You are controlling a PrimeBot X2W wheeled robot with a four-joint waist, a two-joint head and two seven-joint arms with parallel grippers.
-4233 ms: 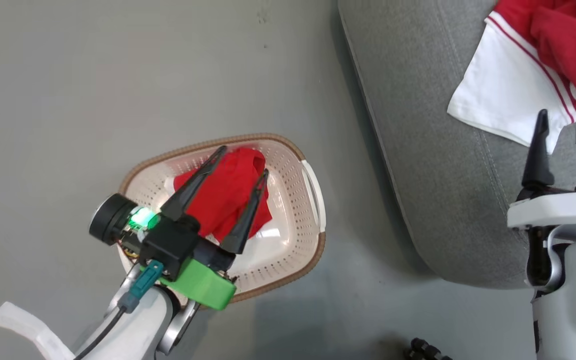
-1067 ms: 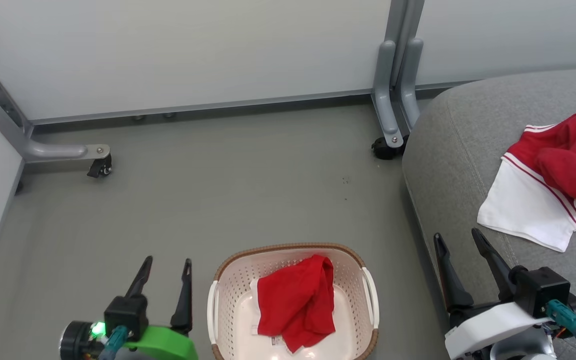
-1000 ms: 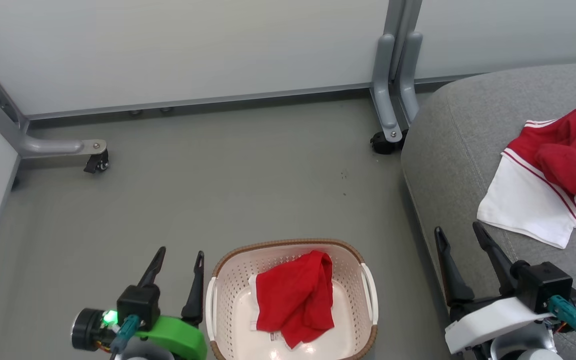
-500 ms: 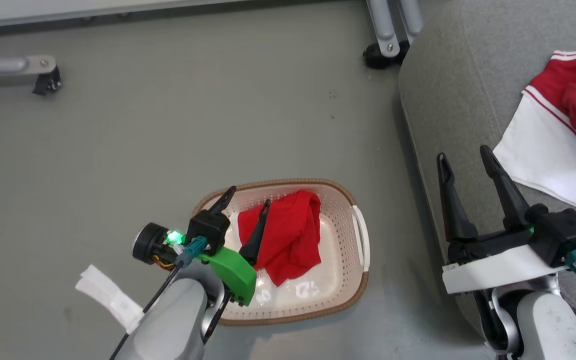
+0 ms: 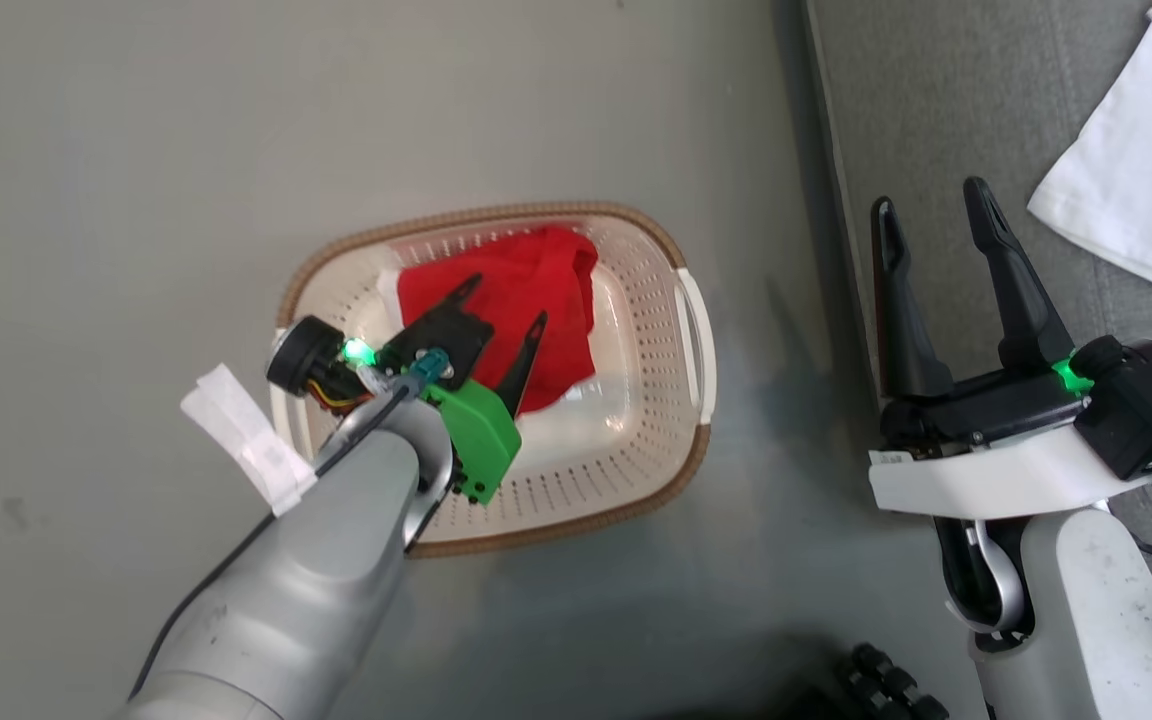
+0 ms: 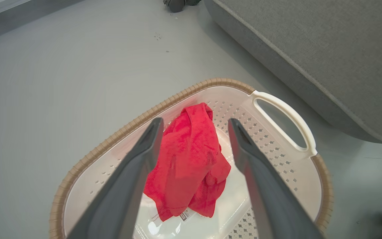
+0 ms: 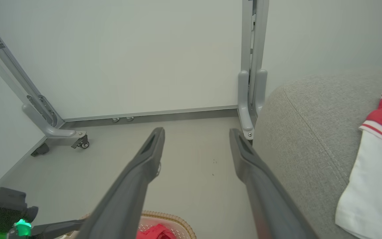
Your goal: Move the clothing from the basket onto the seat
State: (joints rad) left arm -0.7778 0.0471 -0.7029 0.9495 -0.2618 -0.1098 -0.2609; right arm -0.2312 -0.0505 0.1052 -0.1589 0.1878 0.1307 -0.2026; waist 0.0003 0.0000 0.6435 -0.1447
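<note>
Here's the red garment (image 5: 546, 270), crumpled in a heap on the bottom of the basket (image 5: 496, 212) — that's the piece left to move. A small white tag (image 6: 185, 215) peeks out at its lower edge in the left wrist view. Right over it hangs the left gripper (image 5: 509, 297), jaws spread wide with nothing in them, one finger to either side of the heap; whether the tips touch the fabric we can't tell. The basket sits on the grey floor (image 5: 136, 150), near the seat (image 5: 936, 100) but apart from it. Over on the seat a white-and-red garment (image 5: 1126, 220) lies spread on the cushion, so we judge that part of the job done. The right gripper (image 5: 928, 195) hangs over the seat's edge, jaws wide too and empty, clear of that garment. We'd call it about halfway — one piece delivered and one in the basket, and the basket bottom around the heap looks bare. What's left, in our reading: close on the red heap, lift it clear of the rim, carry it across to the cushion and let go.
</note>
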